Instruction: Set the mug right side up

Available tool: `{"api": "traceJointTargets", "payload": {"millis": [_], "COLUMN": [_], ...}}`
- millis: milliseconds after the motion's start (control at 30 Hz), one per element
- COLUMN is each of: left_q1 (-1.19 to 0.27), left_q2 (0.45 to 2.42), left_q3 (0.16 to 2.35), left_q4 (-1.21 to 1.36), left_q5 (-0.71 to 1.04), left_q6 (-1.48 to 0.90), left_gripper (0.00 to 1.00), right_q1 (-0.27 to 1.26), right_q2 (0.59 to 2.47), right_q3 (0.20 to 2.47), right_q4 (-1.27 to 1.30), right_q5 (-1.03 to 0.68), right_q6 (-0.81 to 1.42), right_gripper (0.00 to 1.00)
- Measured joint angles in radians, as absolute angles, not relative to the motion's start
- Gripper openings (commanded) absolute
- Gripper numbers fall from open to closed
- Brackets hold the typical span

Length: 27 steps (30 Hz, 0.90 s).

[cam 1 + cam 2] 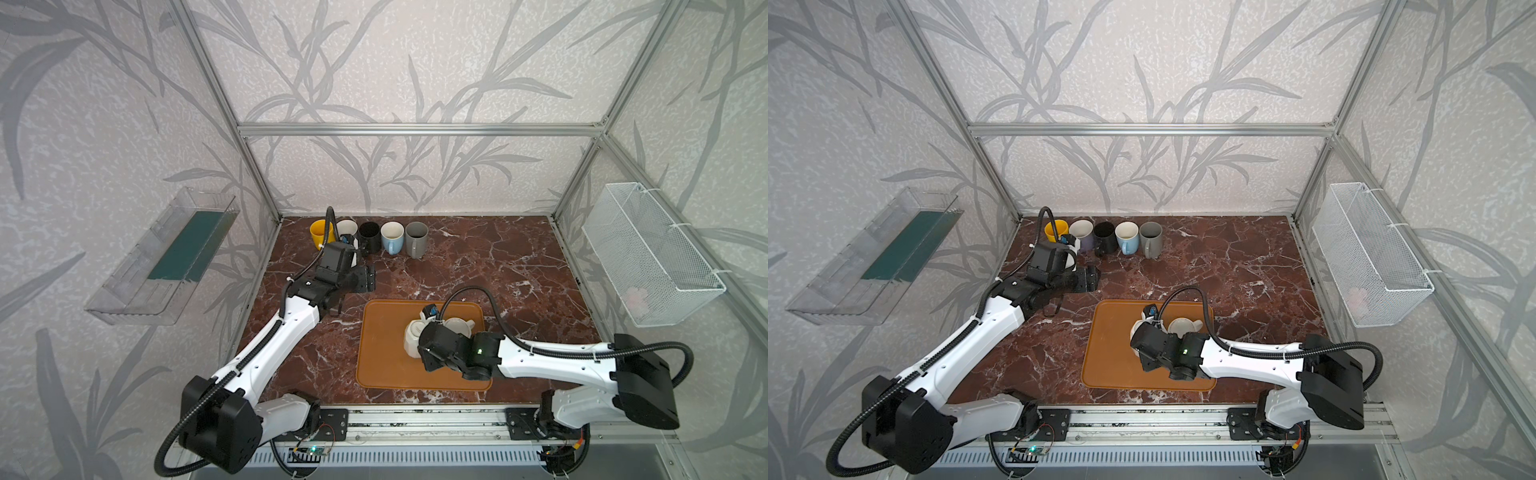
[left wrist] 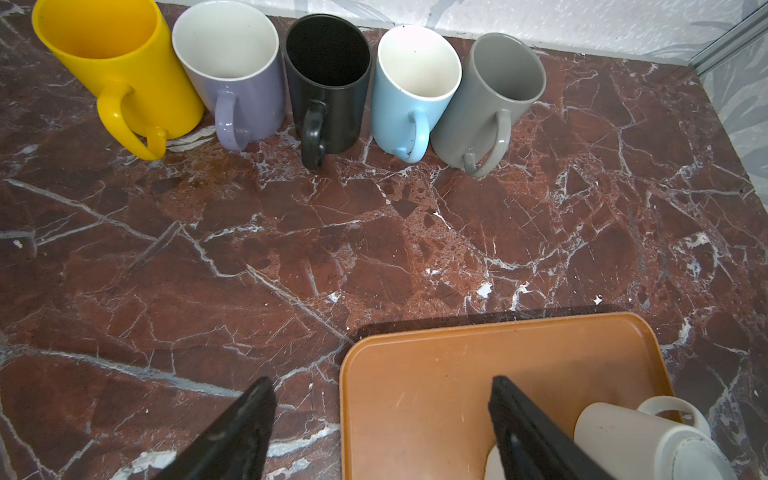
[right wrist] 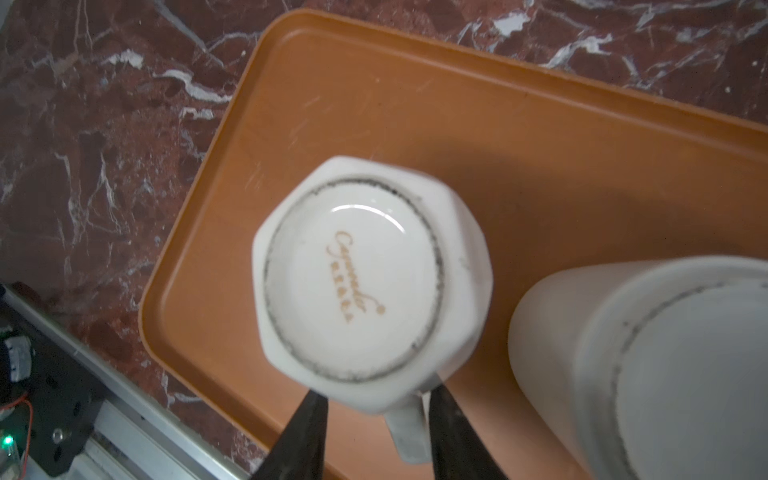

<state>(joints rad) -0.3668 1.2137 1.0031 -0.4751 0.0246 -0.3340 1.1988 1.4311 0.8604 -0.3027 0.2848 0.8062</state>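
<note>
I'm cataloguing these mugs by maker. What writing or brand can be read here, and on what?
"C…": gold script on the upturned base of the white mug; the remaining letters are too blurred to read.
Small gold characters beneath it: unreadable.
Nothing else carries readable text.

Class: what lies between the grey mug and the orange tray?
Only bare marble tabletop separates the grey mug from the orange tray; the left wrist view shows this plainly.
</note>
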Motion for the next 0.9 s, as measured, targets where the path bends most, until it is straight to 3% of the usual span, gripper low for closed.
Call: {"api": "traceJointTargets", "payload": {"millis": [133, 533, 733, 900], "left_q1": [-0.376, -0.457, -0.599, -0.737], "left_q2": [1.201, 1.047, 1.024, 1.022], "left_q3": [0.999, 0.913, 0.868, 0.824], "left_q4": [-0.504, -0.577, -0.582, -0.58], "left_q5": [0.009, -0.026, -0.064, -0.122], "left_q6": [-0.336, -0.391, -0.479, -0.595], "left_gripper": [0.82, 0.78, 0.77, 0.75], "right_q1": [1.199, 1.198, 1.12, 0.933], "right_q2": [1.495, 1.534, 1.343, 1.159], "right_q3": [0.922, 0.936, 0.878, 0.866], "right_q4": [-0.261, -0.108, -0.148, -0.241], "right_q5": [0.28, 0.155, 0.155, 0.139], "right_q6": [0.817, 0.787, 0.724, 0.655], "right_gripper": [0.48, 0.51, 0.52, 0.53]}}
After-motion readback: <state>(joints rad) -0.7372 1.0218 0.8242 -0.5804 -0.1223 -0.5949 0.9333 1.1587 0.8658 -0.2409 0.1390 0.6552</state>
